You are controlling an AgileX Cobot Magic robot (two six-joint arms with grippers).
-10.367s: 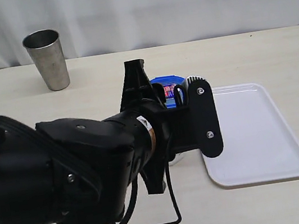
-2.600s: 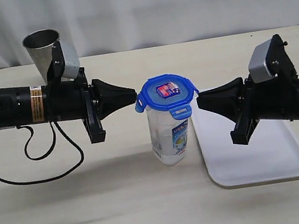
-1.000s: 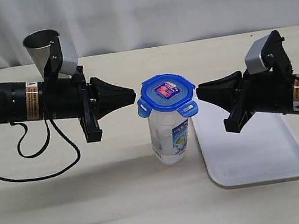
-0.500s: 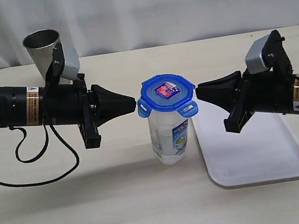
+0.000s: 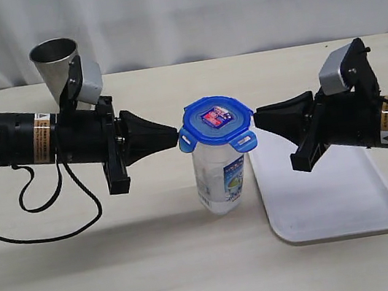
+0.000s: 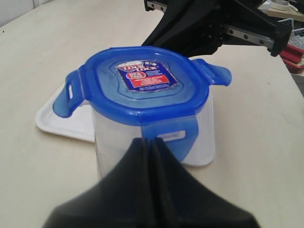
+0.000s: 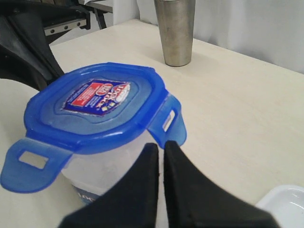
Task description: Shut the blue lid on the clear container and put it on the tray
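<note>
1. The tabletop (image 5: 164, 283) is pale and runs back to a white curtain (image 5: 231, 7) along its far edge. A broad stretch of it lies in front of the container and to the left.
2. The left tool (image 5: 174, 129) reaches in level from the left. Its jaws are pressed together with nothing held, and its tip is right at the lid's left flap; whether they touch cannot be told.
3. The right tool (image 5: 257, 117) reaches in level from the right above the tray's near-left part. It is likewise fully closed and holds nothing, and its tip is just beside the lid's right flap.
4. The tray (image 5: 336, 204) lies flat on the right of the tabletop, its low rim running just beside the container's base.
5. A steel cup (image 5: 55, 64) stands upright at the far left, well apart; its inside is not visible.
6. The clear container (image 5: 218, 182) stands upright on the tabletop between the two tools, off the tray. Its label covers only part of its side.
7. The blue lid (image 5: 216, 123) sits on top of the container, with several flaps splayed outward.
</note>
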